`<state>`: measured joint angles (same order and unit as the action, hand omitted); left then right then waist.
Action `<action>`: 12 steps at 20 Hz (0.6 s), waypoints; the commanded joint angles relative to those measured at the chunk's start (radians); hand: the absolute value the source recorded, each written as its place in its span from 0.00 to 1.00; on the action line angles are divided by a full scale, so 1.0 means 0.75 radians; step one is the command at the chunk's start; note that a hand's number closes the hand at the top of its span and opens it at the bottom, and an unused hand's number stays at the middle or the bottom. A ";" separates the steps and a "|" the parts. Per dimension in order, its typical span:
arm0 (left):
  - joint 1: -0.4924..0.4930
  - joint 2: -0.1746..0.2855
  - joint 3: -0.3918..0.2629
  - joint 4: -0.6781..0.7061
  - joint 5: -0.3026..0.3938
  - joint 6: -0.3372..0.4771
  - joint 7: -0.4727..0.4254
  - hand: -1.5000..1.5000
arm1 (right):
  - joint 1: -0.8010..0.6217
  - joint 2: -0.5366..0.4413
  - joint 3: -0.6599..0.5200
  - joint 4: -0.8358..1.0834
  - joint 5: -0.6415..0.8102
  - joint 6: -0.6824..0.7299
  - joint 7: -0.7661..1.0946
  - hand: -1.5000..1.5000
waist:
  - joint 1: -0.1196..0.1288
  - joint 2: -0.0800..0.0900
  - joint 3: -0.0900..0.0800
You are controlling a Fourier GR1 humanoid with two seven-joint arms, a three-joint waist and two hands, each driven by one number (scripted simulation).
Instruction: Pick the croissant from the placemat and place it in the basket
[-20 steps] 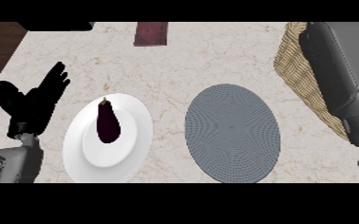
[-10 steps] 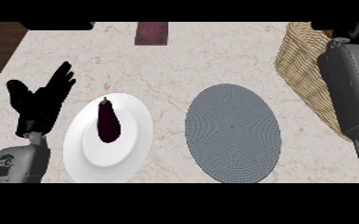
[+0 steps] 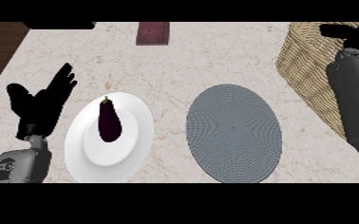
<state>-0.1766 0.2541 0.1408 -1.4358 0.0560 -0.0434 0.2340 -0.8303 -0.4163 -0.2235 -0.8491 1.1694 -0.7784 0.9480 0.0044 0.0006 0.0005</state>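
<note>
1. Croissant is not in sight; the placemat (image 3: 233,133) does not carry it.
2. My right hand (image 3: 341,30) has moved right, away from the basket's middle, so it seems to be withdrawing; grasping or not, I cannot tell.
3. Left hand (image 3: 43,102) rests released beside the plate (image 3: 133,140).

Counter top (image 3: 210,57) is pale beige marble with faint brown veining, evenly lit. A dark maroon block (image 3: 153,32) sits at its far edge. Left of the block, a flat black shape (image 3: 60,25) lies along the same edge. Further left of the block, a dark brown wood surface (image 3: 10,40) shows past the counter's corner.
</note>
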 commanded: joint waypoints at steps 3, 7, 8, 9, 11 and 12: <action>-0.032 -0.003 0.003 0.029 0.005 -0.006 0.015 0.50 | -0.019 -0.001 -0.108 -0.142 0.031 -0.206 0.119 0.00 | -0.011 -0.003 -0.001; 0.027 0.023 0.036 0.045 0.016 -0.033 -0.048 0.50 | 0.136 0.025 -0.209 -0.390 -0.004 -0.306 0.133 0.00 | -0.045 -0.016 -0.001; 0.018 0.046 0.054 0.001 0.032 -0.029 0.019 0.50 | 0.201 0.012 -0.240 -0.459 -0.055 -0.302 0.105 0.00 | -0.051 -0.021 0.000; 0.069 -0.001 0.036 0.039 -0.008 0.012 -0.051 0.50 | 0.246 0.009 -0.238 -0.582 -0.084 -0.227 0.103 0.00 | -0.080 -0.029 -0.002; -0.028 0.062 0.094 0.064 0.029 -0.008 -0.014 0.50 | 0.419 0.031 -0.251 -0.755 -0.156 -0.195 0.074 0.00 | -0.090 -0.023 -0.001; 0.029 0.026 0.051 0.016 0.024 -0.015 0.007 0.50 | 0.468 0.045 -0.252 -0.881 -0.158 -0.117 0.115 0.00 | -0.081 -0.027 -0.002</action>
<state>-0.1672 0.2781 0.1810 -1.4081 0.0702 -0.0537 0.2254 -0.6189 -0.3989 -0.3861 -1.2852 1.1049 -0.8885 0.9895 -0.0434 -0.0148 -0.0005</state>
